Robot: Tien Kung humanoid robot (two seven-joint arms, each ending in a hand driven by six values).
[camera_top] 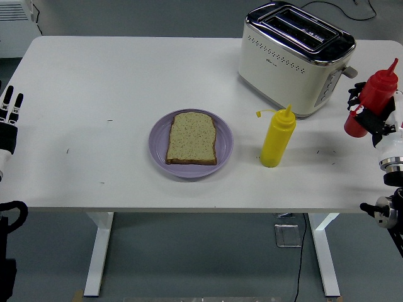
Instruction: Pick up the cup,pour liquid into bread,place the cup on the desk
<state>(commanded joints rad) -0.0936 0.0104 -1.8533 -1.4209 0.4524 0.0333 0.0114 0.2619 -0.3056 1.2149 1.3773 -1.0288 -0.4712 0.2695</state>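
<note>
Red plastic squeeze bottle (376, 94) with a pointed nozzle is the thing standing in for the cup, and it sits at the far right of the scene, held in the right hand (373, 116) and tilted a little so that its nozzle points up and to the right. Its base is lifted clear of the tabletop.

Going by size, the white rectangular table (126, 75) fills most of the view, with its near edge running across the lower part and its white legs showing below. At the back right stands a cream and chrome two-slot toaster (295, 56), set at an angle, with a dark cable trailing off behind it. Near the middle lies a round lilac plate (158, 135) that carries one slice of brown speckled bread (192, 138), lying flat. Just to the right of the plate, and in front of the toaster, a yellow plastic squeeze bottle (278, 137) stands upright with its small cap hanging from the nozzle to the left.

The right hand's black fingers (356, 94) are wrapped around the lower half of the red bottle, above a white wrist. The left hand (9, 119) rests at the left edge, its fingers straight, pointing up and holding nothing.
</note>
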